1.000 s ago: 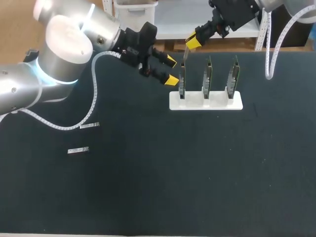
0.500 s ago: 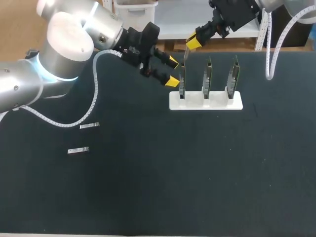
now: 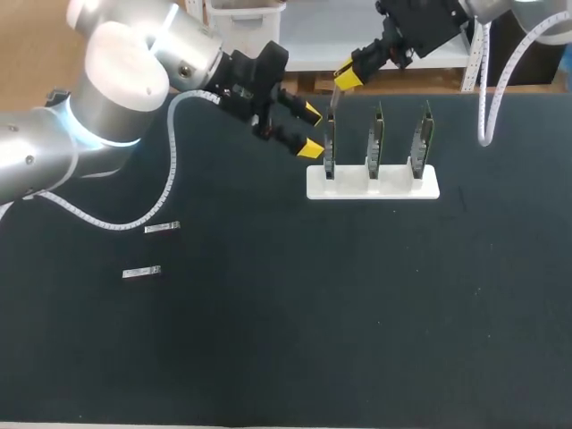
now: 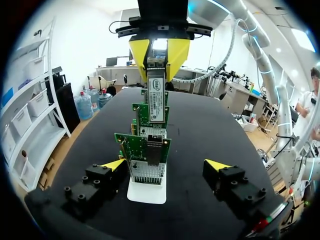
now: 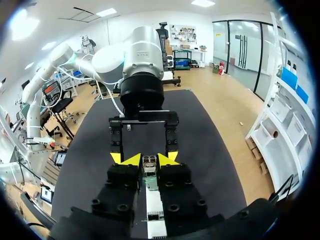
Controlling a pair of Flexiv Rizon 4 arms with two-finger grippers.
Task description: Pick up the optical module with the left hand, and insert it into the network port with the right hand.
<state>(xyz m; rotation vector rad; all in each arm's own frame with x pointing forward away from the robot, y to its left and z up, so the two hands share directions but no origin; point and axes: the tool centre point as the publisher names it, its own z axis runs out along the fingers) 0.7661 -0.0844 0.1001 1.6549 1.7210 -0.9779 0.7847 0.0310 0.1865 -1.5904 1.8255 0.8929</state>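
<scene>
**A:** Which step are you on?

**B:** The insertion. Your right gripper (image 3: 347, 75) is clamped on the slim silver optical module (image 3: 332, 100). It holds the module upright just above the leftmost of three green circuit boards (image 3: 329, 143), which stand in a white slotted stand (image 3: 393, 186) near the far edge of the black table (image 3: 357, 313).

**A:** And the other arm?

**B:** Your left gripper (image 3: 311, 130) hangs beside that same board, fingers spread wide and empty. The pick-up looks done.

**A:** What does the next move call for?

**B:** I'd say a straight descent, with the module's end lined up on the metal network port (image 4: 153, 150) on that board. Any tilt could jam it at the mouth. Two small silver pieces (image 3: 162, 227) lie toward the table's left edge, well clear.
</scene>
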